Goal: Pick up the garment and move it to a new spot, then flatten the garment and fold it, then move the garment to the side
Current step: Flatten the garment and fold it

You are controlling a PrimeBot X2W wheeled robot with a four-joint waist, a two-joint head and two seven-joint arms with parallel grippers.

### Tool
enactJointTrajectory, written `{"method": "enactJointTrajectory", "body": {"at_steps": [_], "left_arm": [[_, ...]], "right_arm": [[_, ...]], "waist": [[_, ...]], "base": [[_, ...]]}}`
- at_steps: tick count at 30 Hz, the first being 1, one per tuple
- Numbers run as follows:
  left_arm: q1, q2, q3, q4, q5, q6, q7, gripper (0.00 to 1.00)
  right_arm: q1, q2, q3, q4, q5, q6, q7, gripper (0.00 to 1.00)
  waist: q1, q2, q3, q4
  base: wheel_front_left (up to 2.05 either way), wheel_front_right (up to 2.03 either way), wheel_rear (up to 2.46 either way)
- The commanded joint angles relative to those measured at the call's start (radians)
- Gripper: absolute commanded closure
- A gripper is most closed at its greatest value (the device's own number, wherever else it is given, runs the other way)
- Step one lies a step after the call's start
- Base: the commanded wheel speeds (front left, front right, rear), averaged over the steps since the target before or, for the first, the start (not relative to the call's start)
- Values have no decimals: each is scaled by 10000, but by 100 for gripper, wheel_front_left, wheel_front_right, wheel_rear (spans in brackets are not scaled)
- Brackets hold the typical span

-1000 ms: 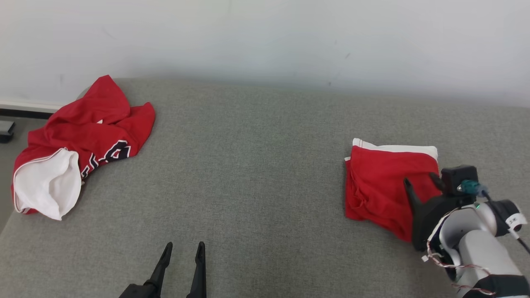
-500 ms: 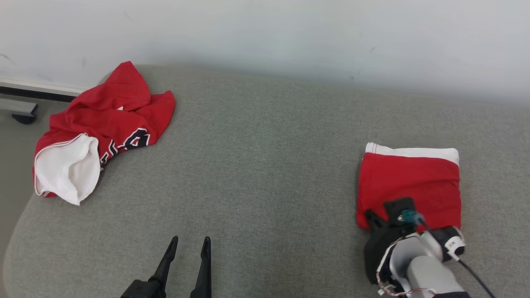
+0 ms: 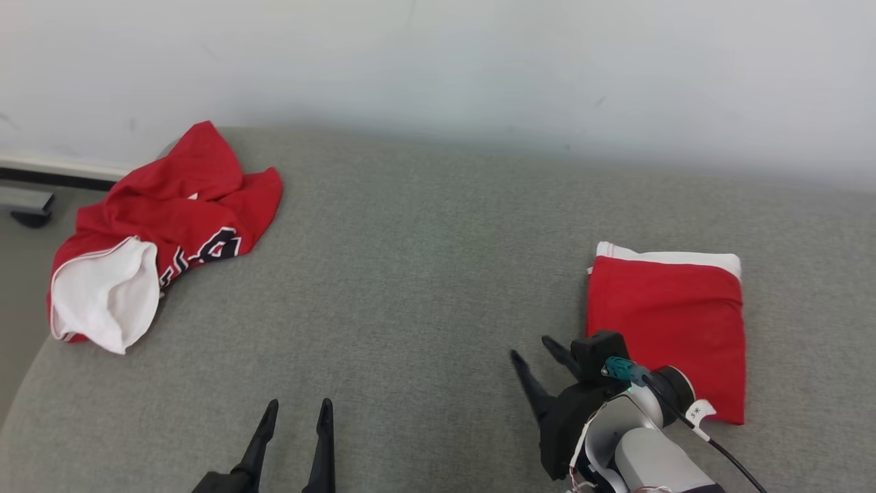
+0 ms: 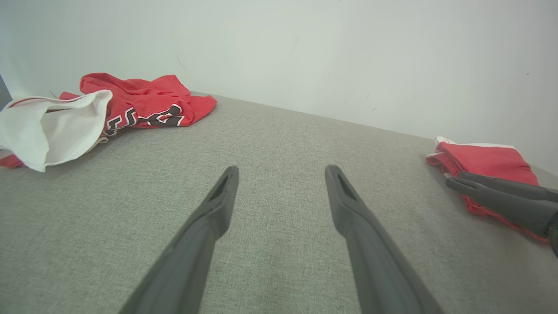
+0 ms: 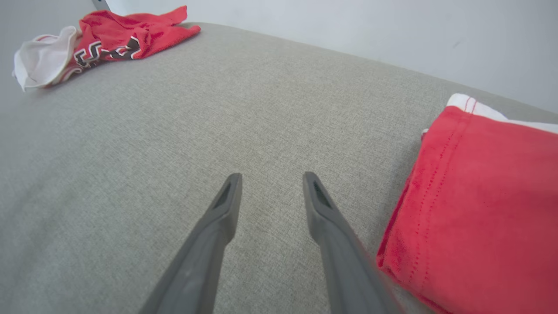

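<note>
A folded red garment with a white edge at its far side lies flat on the right of the grey cushion. My right gripper hovers just left of its near corner, open, nothing between the fingers. In the right wrist view the gripper points over bare fabric, with the folded garment to its right. My left gripper is open and empty at the near edge, also over bare fabric in the left wrist view. A crumpled red and white garment lies at the far left.
A white wall runs behind the cushion. The cushion rounds off at its left edge, where the floor and a dark metal foot show. Open grey fabric lies between the two garments.
My right gripper has come off the folded garment's near edge and moved left of it, fingers parted again. The folded garment lies squarer. The camera has shifted. The left gripper stays as it was.
</note>
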Motion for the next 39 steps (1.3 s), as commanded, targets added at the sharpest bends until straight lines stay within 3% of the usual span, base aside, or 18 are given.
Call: {"method": "enactJointTrajectory", "body": {"at_steps": [1,9,20,29,39], "left_arm": [[182,-11,76,-61,92,23,-32,0],[473,-10,656,-338,263,88,-32,0],[616,-11,1478,-410,396,4,-34,0],[871,-11,2184,-367,330,20,-32,0],[838,-10,2558,-55,524,-130,-34,0]], "right_arm": [[206,12,83,-291,222,-24,-175,0],[1222,-411,-313,-1940,607,-24,-638,0],[2905,-732,-2593,-4246,-22,-25,-1219,0],[3331,-942,-3361,-4382,-218,-25,-1679,0],[3604,-1311,-3388,-4021,-125,-25,-2255,0]], "waist": [[0,1,-213,-269],[0,1,-697,-1026],[0,1,-972,-1952],[0,1,-1072,-2740],[0,1,-1123,-2996]], "base": [[0,0,0],[0,0,0],[0,0,0],[0,0,0],[0,0,0]]}}
